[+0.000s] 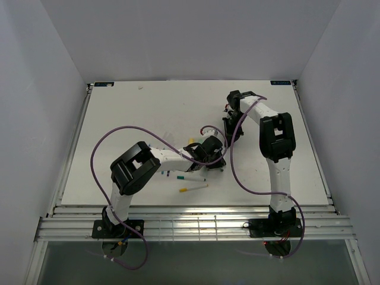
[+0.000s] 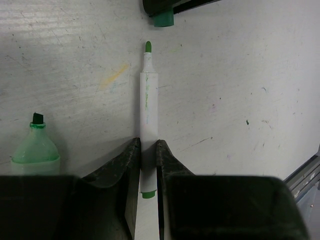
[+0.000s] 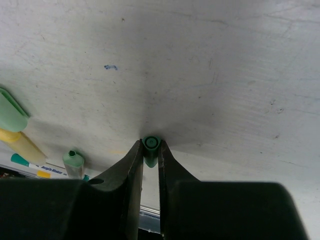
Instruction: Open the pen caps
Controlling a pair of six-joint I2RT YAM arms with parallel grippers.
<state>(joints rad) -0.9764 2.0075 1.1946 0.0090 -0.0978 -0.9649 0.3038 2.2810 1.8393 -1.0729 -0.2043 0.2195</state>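
Left gripper [image 2: 148,150] fills the bottom of its wrist view, pinched narrow on the barrel of a white pen [image 2: 148,100]. It's gripping low, so the whole front half pokes out free. Green nib [image 2: 148,47] is bare, so I'd say this cap is already off. Just left of it sits a pale-green highlighter [image 2: 36,147], uncapped too.

Moving right, the right gripper [image 3: 150,150] is closed snug around the green cap [image 3: 150,146], a little beyond the nib and roughly in line with the pen. Looks to me like a straight pull-apart setup.

Room-wise, the table [image 1: 148,113] has loads of bare space toward the back. A couple of other pens [image 1: 193,187] lie by the left forearm, nearer the front edge, so I'd watch that side.
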